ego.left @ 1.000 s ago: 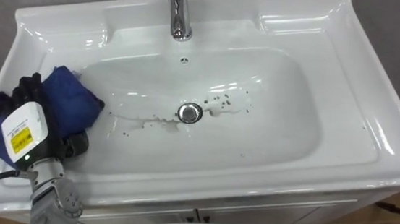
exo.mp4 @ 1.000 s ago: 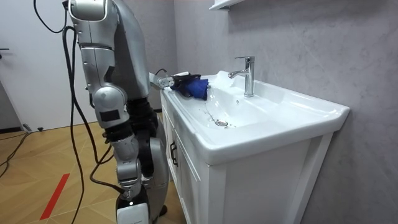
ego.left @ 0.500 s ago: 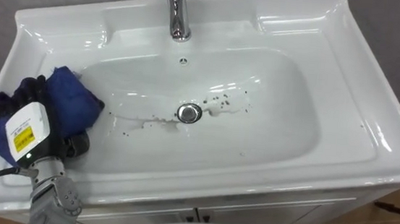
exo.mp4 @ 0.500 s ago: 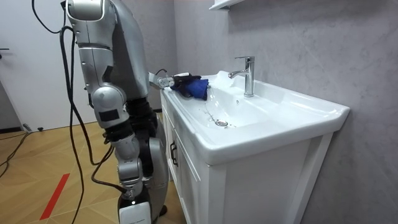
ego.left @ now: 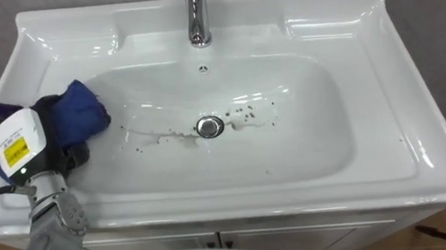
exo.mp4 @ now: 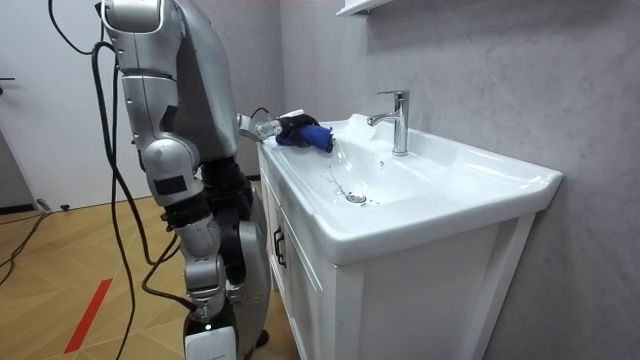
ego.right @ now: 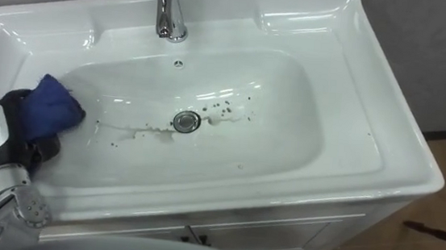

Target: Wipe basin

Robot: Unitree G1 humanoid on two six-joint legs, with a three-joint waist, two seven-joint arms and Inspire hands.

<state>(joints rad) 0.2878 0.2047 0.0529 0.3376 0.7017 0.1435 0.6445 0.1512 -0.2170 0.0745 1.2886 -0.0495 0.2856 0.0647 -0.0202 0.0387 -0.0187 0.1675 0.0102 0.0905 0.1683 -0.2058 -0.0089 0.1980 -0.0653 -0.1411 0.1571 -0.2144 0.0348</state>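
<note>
The robot stands at the front of a white cabinet [exo.mp4: 400,290], on the room view's left of it. Its right hand [exo.mp4: 213,343] hangs low at its side, at the picture's bottom edge; I cannot tell how those fingers are set.

The left hand [ego.left: 57,153] is nearest in the eye views, resting over the left front rim of the basin [ego.left: 297,204]. Its dark fingers [ego.left: 45,106] are closing round a blue cloth [ego.left: 80,114] but do not yet grip it firmly. The bunched cloth bulges out of the hand towards the bowl and sits at the top of the bowl's left slope, beside the rim.

Farther in, at the bowl's lowest part, is the metal drain [ego.left: 210,126], well apart from the cloth. A thin smear with dark specks runs from the drain's left side towards the cloth. More specks [ego.left: 244,111] lie just to the right of the drain and a little behind it.

Beyond that is a small overflow hole [ego.left: 203,69] in the back wall of the bowl. A chrome tap [ego.left: 197,13] stands upright on the back ledge above it, and the grey wall [exo.mp4: 480,70] rises behind.
</note>
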